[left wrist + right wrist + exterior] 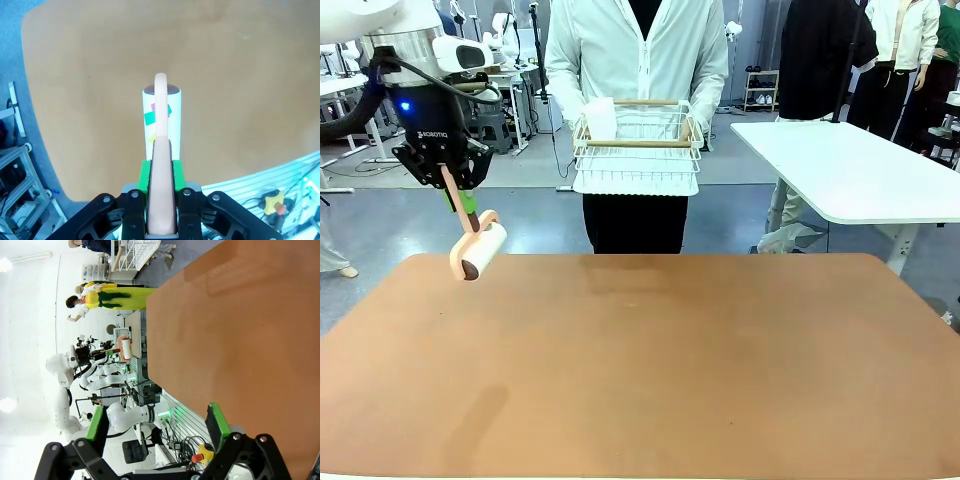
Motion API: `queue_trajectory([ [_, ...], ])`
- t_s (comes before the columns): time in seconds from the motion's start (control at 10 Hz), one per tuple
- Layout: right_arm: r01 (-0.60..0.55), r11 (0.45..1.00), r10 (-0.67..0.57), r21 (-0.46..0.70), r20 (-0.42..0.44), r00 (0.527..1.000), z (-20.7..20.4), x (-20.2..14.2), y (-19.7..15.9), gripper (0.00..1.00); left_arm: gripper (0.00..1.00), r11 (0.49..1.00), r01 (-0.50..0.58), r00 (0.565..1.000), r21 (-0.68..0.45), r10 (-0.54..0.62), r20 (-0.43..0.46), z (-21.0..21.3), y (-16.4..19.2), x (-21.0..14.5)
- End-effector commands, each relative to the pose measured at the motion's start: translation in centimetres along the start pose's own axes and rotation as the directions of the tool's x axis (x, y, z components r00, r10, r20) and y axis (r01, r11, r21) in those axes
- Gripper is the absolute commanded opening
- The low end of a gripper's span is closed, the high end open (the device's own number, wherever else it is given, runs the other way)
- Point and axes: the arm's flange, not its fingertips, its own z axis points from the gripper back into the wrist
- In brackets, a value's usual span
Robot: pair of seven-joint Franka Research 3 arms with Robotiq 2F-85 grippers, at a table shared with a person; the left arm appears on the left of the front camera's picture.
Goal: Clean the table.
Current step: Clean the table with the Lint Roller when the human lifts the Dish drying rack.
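Note:
My left gripper hangs above the far left corner of the reddish-brown table, shut on the pink handle of a lint roller. The roller points down and to the right, clear of the tabletop. In the left wrist view the handle runs between the green pads of the left gripper, and the white roll of the lint roller carries green, pink and yellow scraps. The right gripper is open with nothing between its fingers, off the table's edge.
A person in a white jacket stands at the far side and holds a white wire basket with wooden handles at waist height. A white-topped table stands at the back right.

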Motion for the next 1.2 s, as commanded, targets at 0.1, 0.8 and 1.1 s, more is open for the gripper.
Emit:
queue_trajectory([
  [0.1, -0.006, 1.000, 0.006, -0.003, -0.003, 1.000, -0.1, -0.3, 0.4, 1.00, 0.19, 1.000, 0.000, 1.000, 0.000, 0.000, 0.000, 0.0, 0.0, 0.0],
  [0.8, -0.006, 1.000, 0.006, -0.003, -0.003, 1.000, -0.1, -0.3, 0.4, 1.00, 0.19, 0.994, -0.102, 0.992, -0.025, 0.104, 0.072, -0.1, 8.5, 10.3],
  [1.1, -0.006, 1.000, 0.006, -0.003, -0.003, 1.000, -0.1, -0.3, 0.4, 1.00, 0.19, 0.994, -0.101, 0.993, -0.033, 0.103, 0.064, -1.5, 10.8, 12.8],
])
